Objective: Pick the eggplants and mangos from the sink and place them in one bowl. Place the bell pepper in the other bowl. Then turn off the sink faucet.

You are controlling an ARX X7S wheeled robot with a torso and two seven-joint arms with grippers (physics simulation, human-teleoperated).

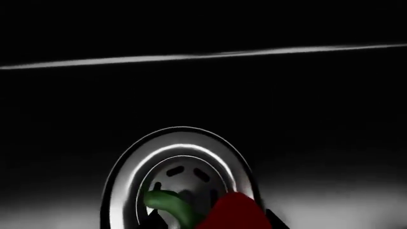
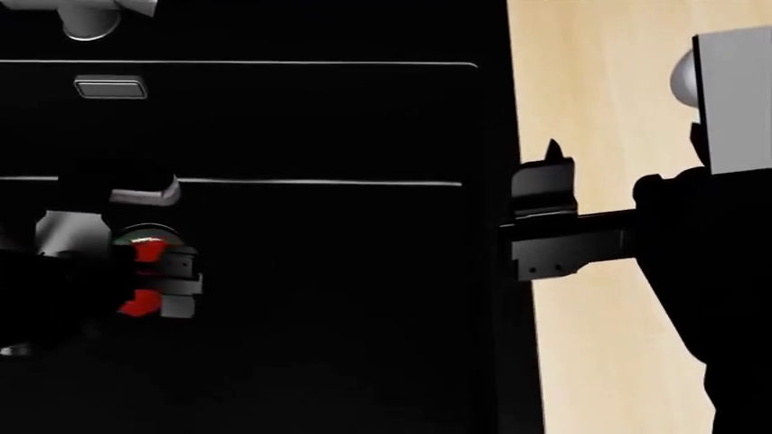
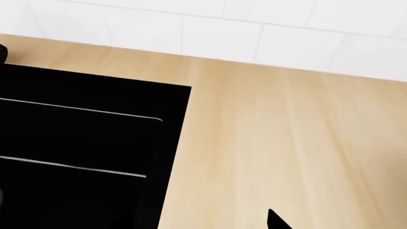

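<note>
Low in the black sink (image 2: 314,117), my left gripper (image 2: 181,280) is shut on the glossy red bell pepper (image 2: 143,304). In the left wrist view the bell pepper (image 1: 234,212) and its green stem (image 1: 167,202) sit between the dark fingertips (image 1: 152,218), just above the round steel drain (image 1: 181,157). My right gripper (image 2: 545,172) hangs open and holds nothing at the sink's right rim. One of its fingertips (image 3: 275,220) shows over the wood. The steel sink faucet (image 2: 85,14) is at the far left. Eggplants, mangos and bowls are out of view.
A light wooden counter (image 2: 603,108) runs along the right of the sink, up to a white tiled wall (image 3: 254,28). A small steel overflow slot (image 2: 111,88) sits in the sink's far wall. A pale grey block (image 2: 729,99) is part of my right arm.
</note>
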